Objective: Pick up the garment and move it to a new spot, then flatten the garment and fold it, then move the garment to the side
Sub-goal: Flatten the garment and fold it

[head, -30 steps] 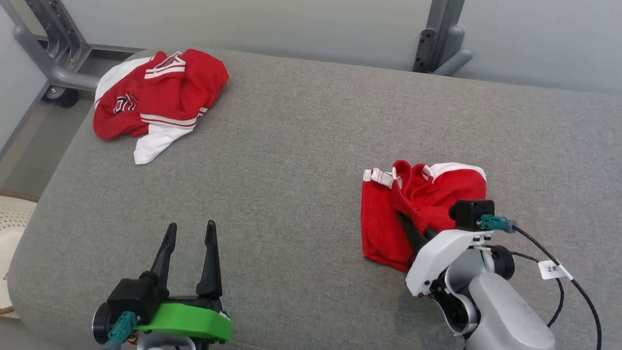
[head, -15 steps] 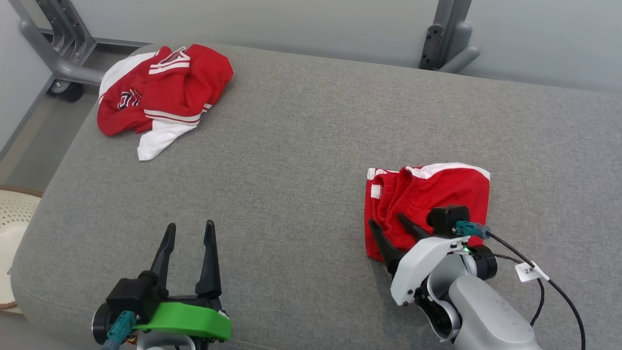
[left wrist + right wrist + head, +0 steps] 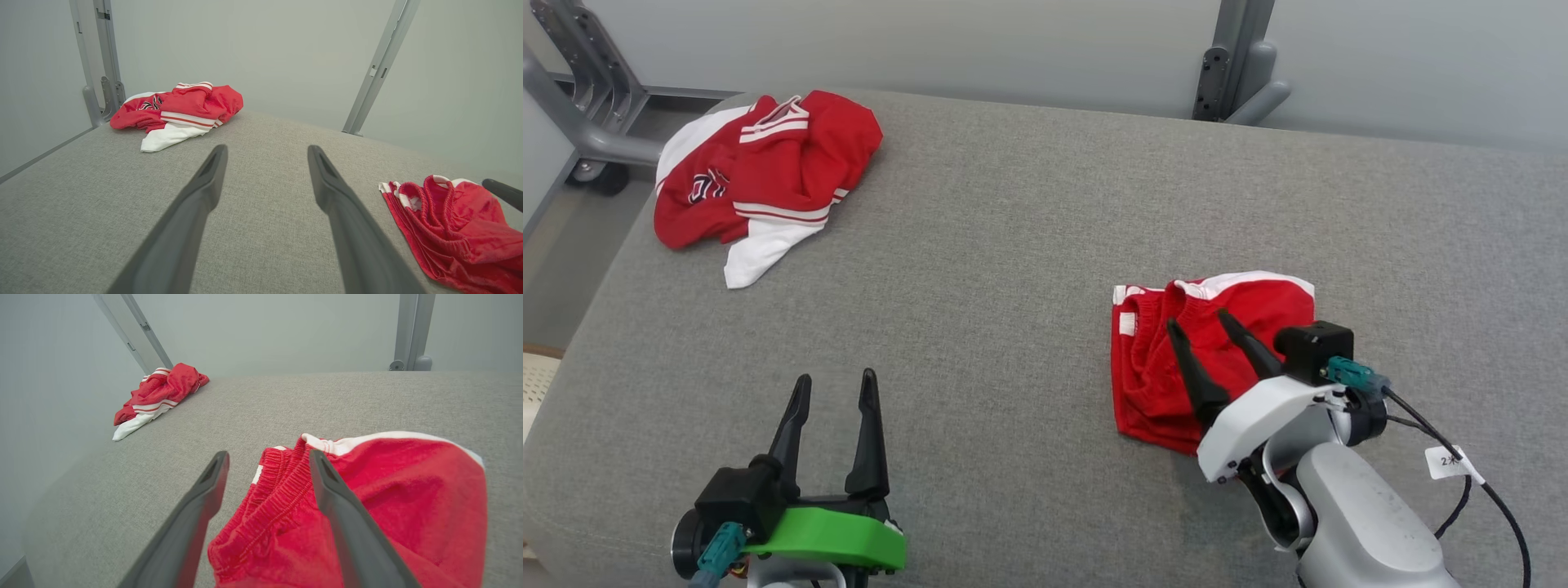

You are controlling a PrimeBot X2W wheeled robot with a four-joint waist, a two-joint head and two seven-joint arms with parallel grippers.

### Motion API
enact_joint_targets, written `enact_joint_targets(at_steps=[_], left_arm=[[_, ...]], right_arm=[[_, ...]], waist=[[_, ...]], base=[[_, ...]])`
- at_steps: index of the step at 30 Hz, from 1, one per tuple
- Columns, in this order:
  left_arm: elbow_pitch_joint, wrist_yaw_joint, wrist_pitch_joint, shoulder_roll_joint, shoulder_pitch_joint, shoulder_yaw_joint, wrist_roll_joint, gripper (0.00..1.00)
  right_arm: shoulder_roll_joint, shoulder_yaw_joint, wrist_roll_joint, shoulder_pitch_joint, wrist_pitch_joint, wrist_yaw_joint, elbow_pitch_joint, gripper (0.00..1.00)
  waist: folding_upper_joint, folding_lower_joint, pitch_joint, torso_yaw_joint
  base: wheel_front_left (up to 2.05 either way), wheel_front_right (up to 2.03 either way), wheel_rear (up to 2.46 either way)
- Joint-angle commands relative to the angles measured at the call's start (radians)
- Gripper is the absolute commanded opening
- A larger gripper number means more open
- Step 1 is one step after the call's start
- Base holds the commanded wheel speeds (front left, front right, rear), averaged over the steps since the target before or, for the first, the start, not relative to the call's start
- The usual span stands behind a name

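**Head and wrist views.** Your right gripper (image 3: 1198,318) hung over the red shorts (image 3: 1147,376), its two dark fingers spread apart and clamping nothing. Whether the tips touched the cloth could not be told. In the right wrist view the elastic waistband (image 3: 282,486) lay beneath the gap between them. The shorts rested as a compact folded bundle on the right half of the grey cushioned surface (image 3: 1013,245), with white trim along their far edge. Your left gripper (image 3: 837,376) sat at the near left over bare fabric, jaws likewise apart and empty. A crumpled red-and-white jersey (image 3: 768,163) lay at the far left corner, well apart from the shorts.
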Motion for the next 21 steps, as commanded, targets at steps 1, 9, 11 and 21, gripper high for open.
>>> enact_joint_targets(at_steps=[1,9,11,21], left_arm=[[-0.002,-0.005,0.0,0.001,-0.006,0.002,0.005,1.0],[0.001,-0.003,0.0,0.001,-0.016,-0.007,0.004,1.0],[0.002,-0.003,0.0,0.001,-0.017,-0.007,0.004,1.0],[0.001,-0.004,0.0,0.001,-0.024,-0.01,0.0,1.0]], right_arm=[[-0.003,-0.025,-0.038,0.01,-0.007,0.0,-0.009,1.0],[-0.003,-0.168,-0.29,0.025,-0.002,0.0,0.02,0.0],[-0.003,-0.186,-0.292,0.03,0.0,0.0,0.046,0.0],[-0.002,-0.169,-0.293,0.027,-0.033,0.0,0.222,0.0]], waist=[[0.0016,0.0,0.003,-0.004],[0.0016,0.0,0.013,0.013],[0.0016,0.0,0.015,0.019],[0.0016,0.0,0.027,0.037]], base=[[0.0,0.0,0.0],[0.0,0.0,0.0],[0.0,0.0,0.0],[0.0,0.0,0.0]])
